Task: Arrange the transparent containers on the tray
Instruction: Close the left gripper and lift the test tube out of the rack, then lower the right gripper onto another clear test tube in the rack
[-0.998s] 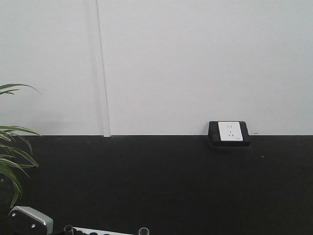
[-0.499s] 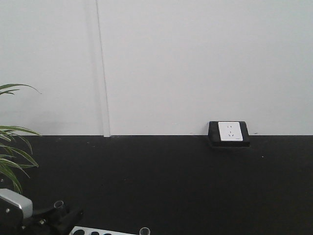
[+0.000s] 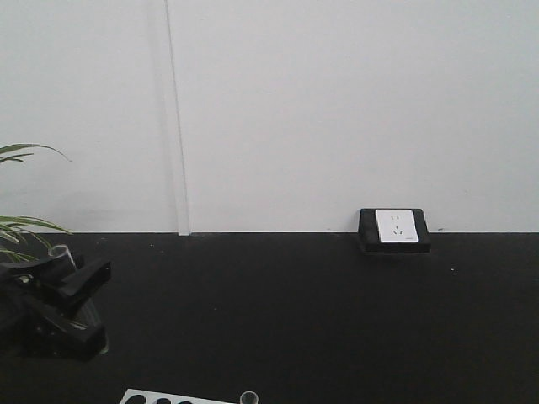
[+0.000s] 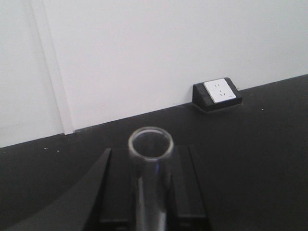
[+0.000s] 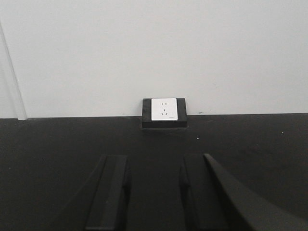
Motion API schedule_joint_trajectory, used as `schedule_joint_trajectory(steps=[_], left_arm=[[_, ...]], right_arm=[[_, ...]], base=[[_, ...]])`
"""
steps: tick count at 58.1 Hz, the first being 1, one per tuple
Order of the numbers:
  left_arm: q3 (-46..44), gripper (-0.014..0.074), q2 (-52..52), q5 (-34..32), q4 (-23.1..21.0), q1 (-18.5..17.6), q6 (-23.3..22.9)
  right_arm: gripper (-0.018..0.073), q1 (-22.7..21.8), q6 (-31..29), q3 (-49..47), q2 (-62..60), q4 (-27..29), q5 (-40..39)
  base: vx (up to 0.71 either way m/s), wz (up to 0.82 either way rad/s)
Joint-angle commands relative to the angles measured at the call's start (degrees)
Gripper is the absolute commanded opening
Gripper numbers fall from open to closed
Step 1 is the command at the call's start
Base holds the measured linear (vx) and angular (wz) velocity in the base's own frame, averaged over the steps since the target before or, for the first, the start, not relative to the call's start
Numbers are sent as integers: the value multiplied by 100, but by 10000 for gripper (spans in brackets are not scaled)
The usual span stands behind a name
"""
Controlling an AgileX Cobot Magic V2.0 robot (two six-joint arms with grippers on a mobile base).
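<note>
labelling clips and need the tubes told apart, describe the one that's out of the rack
At the far left of the black surface, by the plant leaves, the left gripper is shut on a clear glass test tube. Its open rim pokes above the black fingers; the only other tube in view sits in the white rack.

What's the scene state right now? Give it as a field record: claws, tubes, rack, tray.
left claw: shut on a slim clear glass test tube, open rim sticking out past the fingers
right claw: open, nothing between the fingers
white perforated tube rack: only its top shows at the bottom edge of the front view
second clear glass tube: rim showing just right of the rack; seating cannot be told
tray: not in any view
backdrop: black table top, white wall socket in black housing, green plant leaves
</note>
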Motion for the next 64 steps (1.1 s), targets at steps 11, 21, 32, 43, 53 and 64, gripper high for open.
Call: schedule_joint_trajectory(steps=[11,21,32,43,53,64], left_arm=[[-218,111,-1091,771,-50,-30,-46],[-218,111,-1467,1144,-44,-30,-46],[-218,111,-1548,1133,-49,-30,-55],[-218,111,-1548,1067,-49,-30,-55],[-218,111,-1548,911,-53,-30,-69],[-218,111,-1548,911,-53,-30,-69]], right_arm=[[351,177,-44,361,48,493,-1052],[351,1368,-210,423,215,469,-1151],[351,2794,-448,423,1098,464,-1680],[372,3904,-593,402,2403,464,-2918],[414,4175,-501,403,3501,475,-3942],[480,4175,-69,392,4307,288,-4495]], base=[[0,0],[0,0],[0,0],[0,0],[0,0],[0,0]])
